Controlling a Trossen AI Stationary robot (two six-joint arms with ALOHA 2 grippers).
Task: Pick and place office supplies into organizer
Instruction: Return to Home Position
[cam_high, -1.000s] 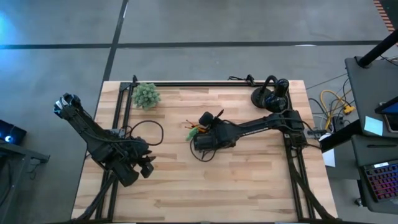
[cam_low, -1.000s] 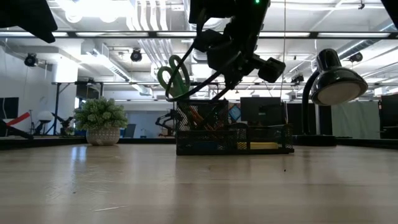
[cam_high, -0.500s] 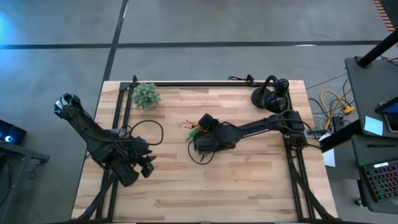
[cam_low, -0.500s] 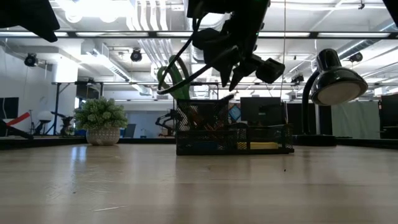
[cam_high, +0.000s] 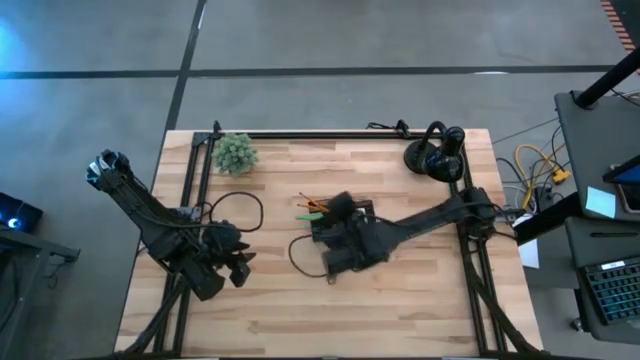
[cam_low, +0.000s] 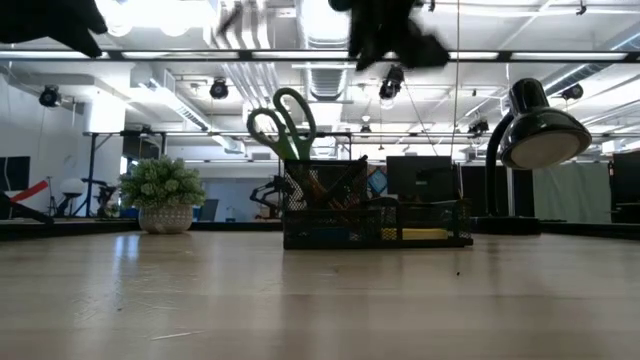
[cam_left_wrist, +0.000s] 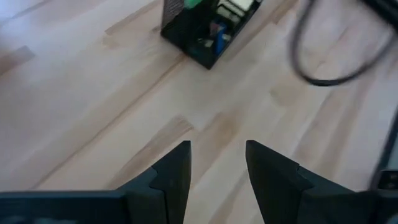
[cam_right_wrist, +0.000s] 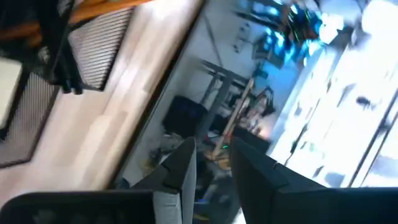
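My right gripper, slightly parted and empty, is hanging over the organizer, so I'm drawing it up and away from the scissors, with my left gripper idling empty, fingers apart.

Scissors, pencils in organizer, centre; plant back-left; lamp back-right.

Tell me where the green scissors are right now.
In the low view, left of centre, the green scissors stand upright in the organizer, between the potted plant and the desk lamp.
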